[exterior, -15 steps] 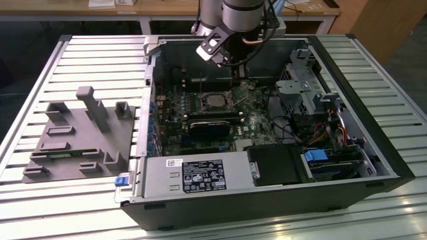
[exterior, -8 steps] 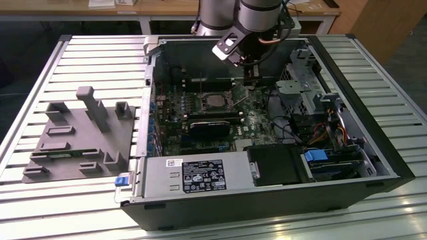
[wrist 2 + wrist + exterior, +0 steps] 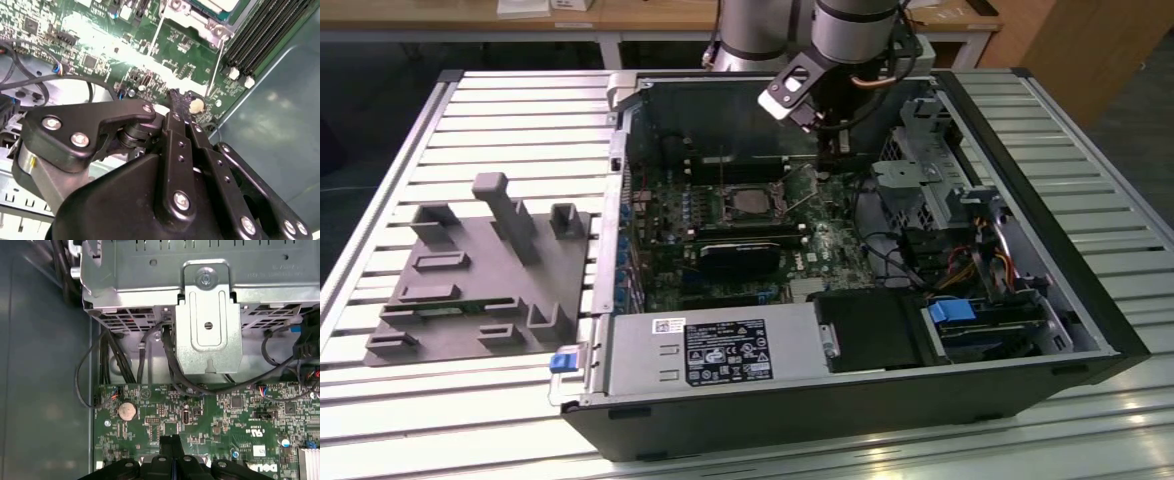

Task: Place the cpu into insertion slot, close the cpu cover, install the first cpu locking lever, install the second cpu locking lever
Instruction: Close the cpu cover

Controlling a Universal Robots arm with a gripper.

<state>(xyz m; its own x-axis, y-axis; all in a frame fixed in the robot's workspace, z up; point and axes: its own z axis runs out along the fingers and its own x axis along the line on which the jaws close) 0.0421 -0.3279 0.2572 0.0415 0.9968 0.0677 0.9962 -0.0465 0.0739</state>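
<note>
Hand (image 3: 181,100) points down, apparently pinched, near insertion slot (image 3: 750,200).

I see an open computer case (image 3: 854,410) lying on a slatted metal bench (image 3: 520,110). On the exterior view's left, a grey moulded holder (image 3: 467,290) sits well apart from the case. A silver power box (image 3: 640,350) fills the near end, with what looks like a blue clip (image 3: 564,361) just beside it. In the first wrist view, a coin battery (image 3: 126,411) sits on the green circuit board (image 3: 225,415), with black cables (image 3: 112,357) and a metal bracket (image 3: 207,335) nearby.
</note>
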